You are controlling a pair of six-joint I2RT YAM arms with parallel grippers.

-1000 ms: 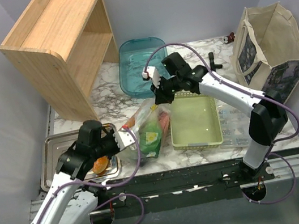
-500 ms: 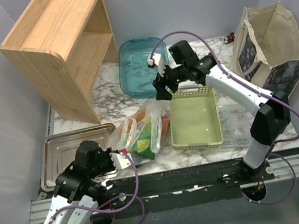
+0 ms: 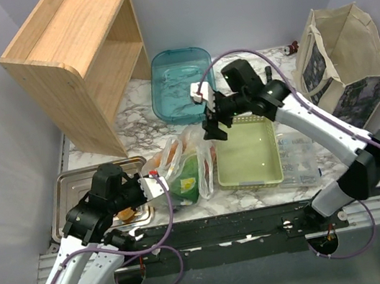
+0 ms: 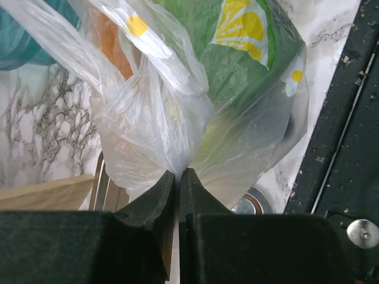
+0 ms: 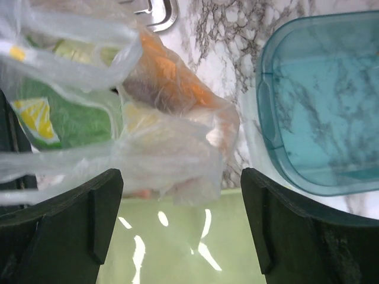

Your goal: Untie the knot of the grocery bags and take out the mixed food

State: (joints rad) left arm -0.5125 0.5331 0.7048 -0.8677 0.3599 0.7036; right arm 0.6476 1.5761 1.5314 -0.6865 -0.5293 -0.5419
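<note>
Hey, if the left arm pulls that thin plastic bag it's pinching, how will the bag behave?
Probably floppy: the grocery bag is thin, crinkled film bunched in the left gripper, so it should stretch and gather before moving. Its sheen hints it's slippery. The green chips bag inside may shift.

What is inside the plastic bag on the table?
A green packet with yellow print and something orange show through the bag. The rest is covered by crinkled plastic.

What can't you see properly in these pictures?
The food inside the grocery bag, top view: cloudy plastic blurs it.
Whether the bag is tied, left wrist view: the left gripper pinches bunched plastic; unclear.
Inside the tote bag, top view: its own walls hide it.
</note>
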